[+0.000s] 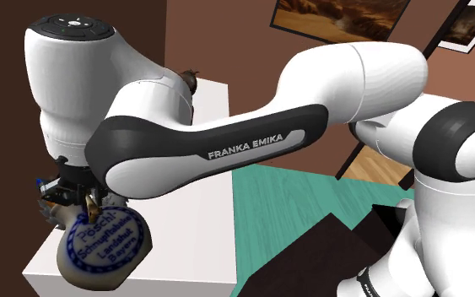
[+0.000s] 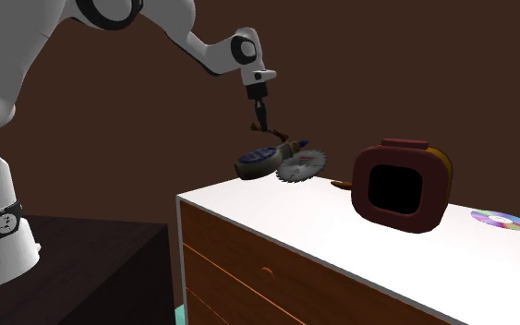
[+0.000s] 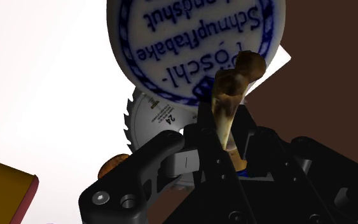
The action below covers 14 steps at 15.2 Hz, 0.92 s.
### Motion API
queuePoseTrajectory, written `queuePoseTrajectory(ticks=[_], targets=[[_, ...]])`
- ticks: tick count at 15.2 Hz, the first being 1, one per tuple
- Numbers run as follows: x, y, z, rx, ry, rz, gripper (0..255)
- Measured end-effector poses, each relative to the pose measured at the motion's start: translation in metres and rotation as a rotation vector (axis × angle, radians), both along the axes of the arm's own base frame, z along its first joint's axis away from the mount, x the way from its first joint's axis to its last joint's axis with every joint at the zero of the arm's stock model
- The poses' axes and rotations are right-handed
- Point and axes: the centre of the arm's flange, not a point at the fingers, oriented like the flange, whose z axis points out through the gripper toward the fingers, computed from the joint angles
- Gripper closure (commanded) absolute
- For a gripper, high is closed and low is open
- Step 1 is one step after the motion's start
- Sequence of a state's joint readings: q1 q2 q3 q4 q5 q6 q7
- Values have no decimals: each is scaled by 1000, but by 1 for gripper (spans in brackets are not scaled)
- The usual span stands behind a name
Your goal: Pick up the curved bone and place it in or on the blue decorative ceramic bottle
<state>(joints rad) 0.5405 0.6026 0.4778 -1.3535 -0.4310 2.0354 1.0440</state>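
Note:
My gripper [image 3: 225, 145] is shut on the curved bone [image 3: 230, 95], a tan, knobbly piece that sticks out past the fingertips. Just beyond the bone's tip lies the bottle [image 3: 196, 44], a round white flask with blue lettering and a blue rim. In the shoulder view the gripper [image 1: 82, 199] hangs right above the bottle [image 1: 105, 249], with the bone [image 1: 90, 205] pointing down at it. The second exterior view has the gripper [image 2: 260, 113] and bone [image 2: 269, 132] a short way over the bottle [image 2: 258, 162], at the far corner of the dresser top [image 2: 322, 231].
A toothed saw blade [image 2: 302, 166] lies against the bottle. A dark red and yellow boxy object [image 2: 401, 185] stands mid-dresser, with a small brown thing [image 2: 341, 184] beside it and a disc [image 2: 501, 220] further along. The arm's long link [image 1: 227, 148] spans the shoulder view.

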Motion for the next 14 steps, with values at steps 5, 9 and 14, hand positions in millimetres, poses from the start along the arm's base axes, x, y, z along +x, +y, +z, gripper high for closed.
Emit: queuePoseTrajectory(ticks=[5,9,14], targets=[[0,1,-15,0,0,0,255],[1,1,-16,0,0,0,0],[1,1,-16,0,0,0,0]])
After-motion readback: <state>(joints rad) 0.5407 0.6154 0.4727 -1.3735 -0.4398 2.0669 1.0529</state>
